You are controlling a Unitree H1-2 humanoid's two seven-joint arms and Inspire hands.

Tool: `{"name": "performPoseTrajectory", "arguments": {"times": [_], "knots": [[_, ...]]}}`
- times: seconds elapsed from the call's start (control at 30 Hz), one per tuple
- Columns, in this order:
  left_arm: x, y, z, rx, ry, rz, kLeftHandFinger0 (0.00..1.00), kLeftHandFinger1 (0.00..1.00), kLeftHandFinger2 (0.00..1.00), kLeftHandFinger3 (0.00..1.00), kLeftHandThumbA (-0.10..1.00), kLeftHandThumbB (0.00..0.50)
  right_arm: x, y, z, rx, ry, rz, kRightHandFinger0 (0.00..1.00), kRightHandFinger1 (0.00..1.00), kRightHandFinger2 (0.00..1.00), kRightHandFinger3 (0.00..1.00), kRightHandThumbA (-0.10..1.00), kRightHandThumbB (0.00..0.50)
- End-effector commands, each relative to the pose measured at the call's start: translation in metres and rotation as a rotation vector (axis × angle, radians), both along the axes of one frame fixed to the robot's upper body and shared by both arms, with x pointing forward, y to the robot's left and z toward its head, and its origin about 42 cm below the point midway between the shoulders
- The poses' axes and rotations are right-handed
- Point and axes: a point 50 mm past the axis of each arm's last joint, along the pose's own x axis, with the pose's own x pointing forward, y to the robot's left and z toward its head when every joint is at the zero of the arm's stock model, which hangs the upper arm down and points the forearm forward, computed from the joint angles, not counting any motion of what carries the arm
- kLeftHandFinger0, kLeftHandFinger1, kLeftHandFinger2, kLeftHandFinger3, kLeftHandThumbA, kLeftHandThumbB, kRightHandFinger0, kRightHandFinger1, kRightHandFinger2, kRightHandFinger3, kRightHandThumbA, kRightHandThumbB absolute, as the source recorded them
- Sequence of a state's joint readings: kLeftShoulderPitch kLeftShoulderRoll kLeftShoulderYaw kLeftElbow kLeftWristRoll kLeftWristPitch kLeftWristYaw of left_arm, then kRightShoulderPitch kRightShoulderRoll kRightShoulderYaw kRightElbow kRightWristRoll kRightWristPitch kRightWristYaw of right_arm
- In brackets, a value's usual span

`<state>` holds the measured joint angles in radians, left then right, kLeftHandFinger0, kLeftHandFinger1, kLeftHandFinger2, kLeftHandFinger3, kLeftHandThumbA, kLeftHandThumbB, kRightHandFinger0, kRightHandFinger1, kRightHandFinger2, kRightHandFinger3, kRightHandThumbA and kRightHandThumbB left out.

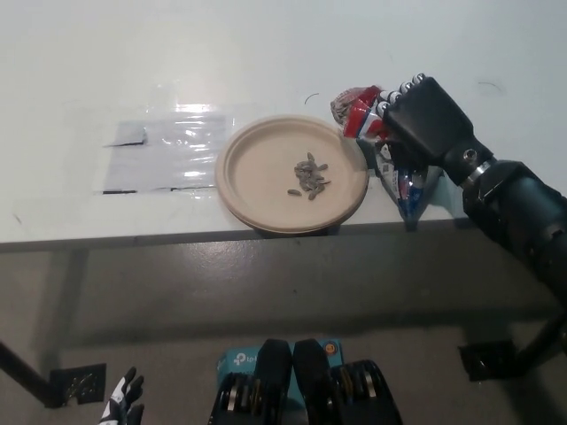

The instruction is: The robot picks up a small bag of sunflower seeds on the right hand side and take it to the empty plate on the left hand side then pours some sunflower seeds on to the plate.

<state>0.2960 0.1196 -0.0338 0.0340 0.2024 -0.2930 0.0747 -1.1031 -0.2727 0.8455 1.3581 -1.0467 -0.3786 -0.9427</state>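
**Seed bag held just off the plate's right rim**

The black right hand (425, 119) has its fingers closed around a small red, white and blue foil bag of sunflower seeds (357, 113), gripping it above the white table (266, 53). The bag sits just beyond the upper right rim of the round tan paper plate (257, 177), its crumpled top pointing toward the plate. A small heap of dark sunflower seeds (309, 176) lies on the plate, right of its middle. The plate stands close to the table's near edge, with a clear plastic sheet (164, 150) lying flat to its left. The white left hand (124, 411) hangs low at the bottom left corner, well away from the table; only part of it shows, with its fingers spread open.
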Motion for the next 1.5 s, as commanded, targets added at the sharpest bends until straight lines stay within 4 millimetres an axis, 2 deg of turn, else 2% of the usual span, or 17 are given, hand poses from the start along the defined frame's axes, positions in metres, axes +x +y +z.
{"name": "performPoseTrajectory", "arguments": {"times": [0.0,0.13,0.2,0.27,0.33,0.37,0.4,0.43,0.47,0.5,0.53,0.57,0.73,1.17,1.3,1.33,1.47], "knots": [[0.001,0.005,0.011,0.02,-0.056,-0.009,0.92,0.95,0.98,1.0,1.0,0.094,0.012,-0.001,0.041,0.01,-0.106,0.028,0.0,0.09,0.49,0.13,-0.1,0.249],[0.002,0.006,0.011,0.007,-0.053,-0.008,0.94,0.95,0.97,1.0,1.0,0.105,0.014,-0.005,0.043,-0.089,-0.143,0.02,0.0,0.0,0.12,0.11,-0.1,0.284],[0.002,0.006,0.011,0.022,-0.061,-0.015,0.94,0.95,0.97,1.0,1.0,0.091,0.014,-0.006,0.043,-0.14,-0.158,0.024,0.0,0.0,0.14,0.08,-0.1,0.281],[0.002,0.006,0.01,0.025,-0.064,-0.015,0.93,0.95,0.98,1.0,1.0,0.095,0.014,-0.008,0.043,-0.209,-0.166,0.049,0.0,0.0,0.41,0.28,-0.1,0.315],[-0.001,0.007,0.01,0.028,-0.059,-0.019,0.91,0.95,0.98,1.0,1.0,0.083,0.011,-0.012,0.039,-0.222,-0.175,0.072,0.0,0.0,0.43,0.34,-0.1,0.348],[-0.002,0.006,0.01,0.031,-0.055,-0.021,0.91,0.94,0.98,1.0,1.0,0.082,0.012,-0.014,0.036,-0.215,-0.149,0.038,0.0,0.02,0.31,0.42,-0.1,0.299],[0.0,0.007,0.011,0.035,-0.056,-0.021,0.91,0.94,0.97,1.0,1.0,0.083,0.014,-0.015,0.036,-0.218,-0.126,-0.011,0.08,0.18,0.34,0.48,-0.1,0.279],[0.001,0.007,0.011,0.037,-0.054,-0.021,0.91,0.94,0.97,1.0,1.0,0.089,0.016,-0.015,0.036,-0.209,-0.097,-0.051,0.24,0.4,0.54,0.68,0.0,0.299],[0.001,0.006,0.011,0.034,-0.048,-0.019,0.91,0.94,0.97,1.0,1.0,0.089,0.019,-0.015,0.033,-0.174,-0.036,-0.11,0.55,0.66,0.88,1.0,0.17,0.333],[0.001,0.006,0.012,0.031,-0.046,-0.016,0.92,0.94,0.96,1.0,1.0,0.089,0.02,-0.015,0.031,-0.144,0.014,-0.154,0.63,0.74,0.98,1.0,0.22,0.348],[0.002,0.006,0.011,0.027,-0.049,-0.019,0.92,0.93,0.95,1.0,1.0,0.083,0.023,-0.013,0.027,-0.135,0.076,-0.223,0.97,1.0,1.0,1.0,0.34,0.423],[0.001,0.007,0.011,0.026,-0.051,-0.02,0.92,0.93,0.95,1.0,1.0,0.076,0.023,-0.012,0.024,-0.121,0.101,-0.249,1.0,1.0,1.0,1.0,0.39,0.481],[-0.003,0.006,0.011,0.055,-0.055,-0.03,0.87,0.88,0.93,1.0,1.0,0.072,0.02,-0.008,0.009,-0.114,0.154,-0.301,1.0,1.0,1.0,1.0,0.56,0.5],[0.0,0.007,0.012,0.054,-0.069,-0.034,0.78,0.8,0.83,1.0,1.0,0.043,0.021,-0.011,0.01,-0.184,0.121,-0.32,1.0,1.0,1.0,1.0,0.56,0.5],[-0.001,0.007,0.012,0.058,-0.069,-0.042,0.77,0.78,0.82,1.0,1.0,0.029,0.02,-0.012,0.008,0.015,0.244,-0.331,1.0,1.0,1.0,1.0,0.61,0.5],[-0.001,0.007,0.012,0.063,-0.064,-0.041,0.77,0.78,0.81,1.0,1.0,0.033,0.02,-0.01,0.01,0.086,0.287,-0.315,1.0,1.0,1.0,1.0,0.7,0.5],[0.004,0.008,0.015,0.065,-0.074,-0.039,0.77,0.77,0.8,1.0,1.0,0.044,0.019,0.004,0.04,0.45,0.497,-0.185,1.0,1.0,1.0,1.0,0.85,0.5]]}}
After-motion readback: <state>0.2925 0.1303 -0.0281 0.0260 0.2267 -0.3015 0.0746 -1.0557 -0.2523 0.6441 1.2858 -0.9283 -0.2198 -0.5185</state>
